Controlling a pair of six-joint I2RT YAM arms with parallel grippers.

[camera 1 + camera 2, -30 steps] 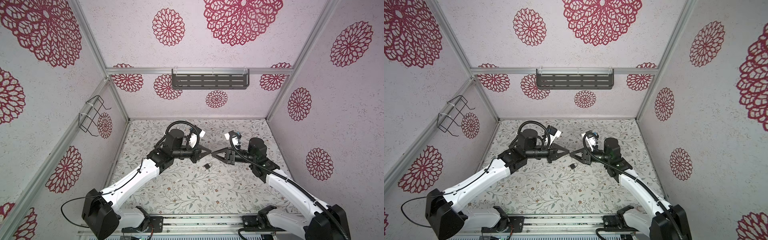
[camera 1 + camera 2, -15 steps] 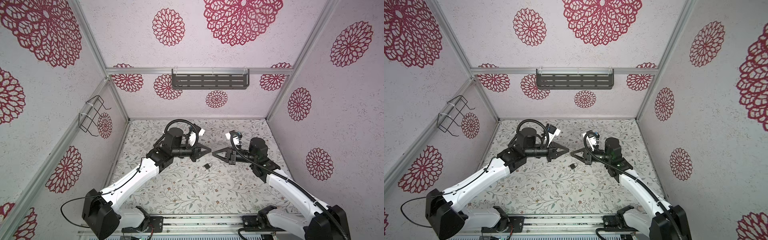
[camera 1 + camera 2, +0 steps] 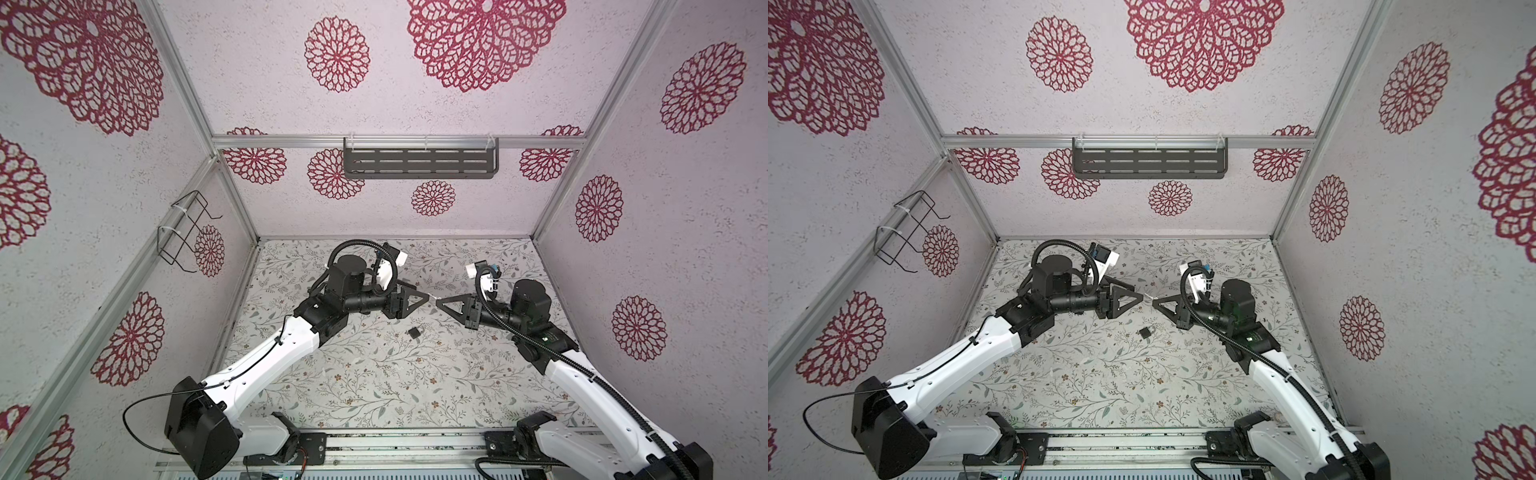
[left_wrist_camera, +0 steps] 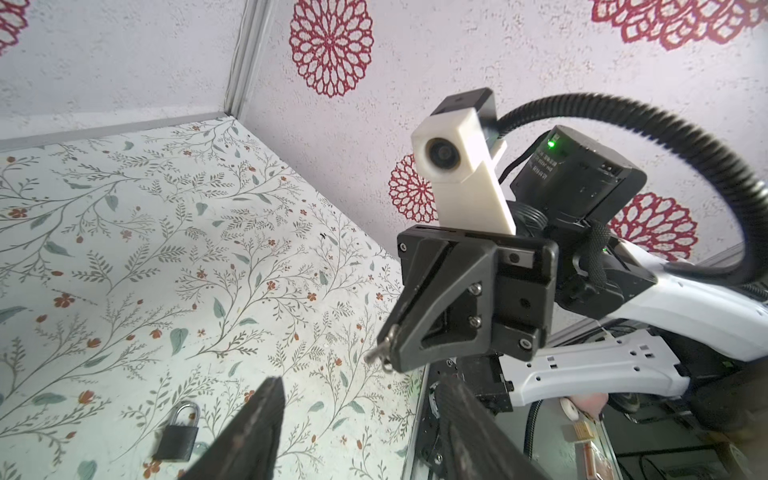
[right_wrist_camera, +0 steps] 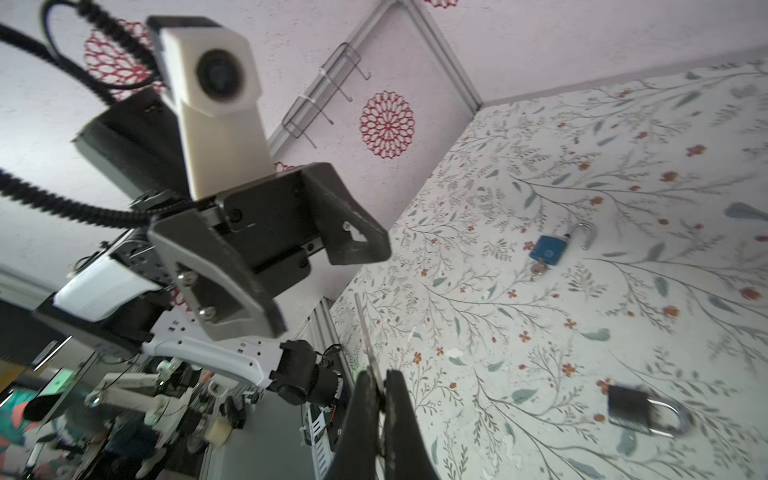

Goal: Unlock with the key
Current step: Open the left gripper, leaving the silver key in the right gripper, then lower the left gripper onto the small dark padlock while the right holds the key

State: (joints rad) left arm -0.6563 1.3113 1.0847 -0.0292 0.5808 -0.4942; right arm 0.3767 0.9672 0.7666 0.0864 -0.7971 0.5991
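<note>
A small silver key (image 5: 365, 328) sticks out from the fingertips of my right gripper (image 5: 379, 380), which is shut on it. In both top views that gripper (image 3: 438, 302) hangs above the middle of the table, tip to tip with my left gripper (image 3: 422, 292). The left gripper (image 4: 361, 386) stands open, with nothing between its fingers (image 4: 253, 428) and the key (image 4: 379, 355) just ahead of them. A black padlock (image 3: 414, 331), shackle shut, lies on the flowered table (image 3: 374, 386) below and slightly left of the two tips; it also appears in a wrist view (image 4: 176, 434).
A blue padlock (image 5: 549, 249) with its shackle swung open and a key in its base lies farther off on the table. A dark slotted shelf (image 3: 419, 162) hangs on the back wall and a wire rack (image 3: 185, 230) on the left wall.
My left gripper has opened and released the key. My right gripper has shut on the key and now holds it alone. My left arm has stayed nearly in place; my right arm has drawn back a little to the right.
</note>
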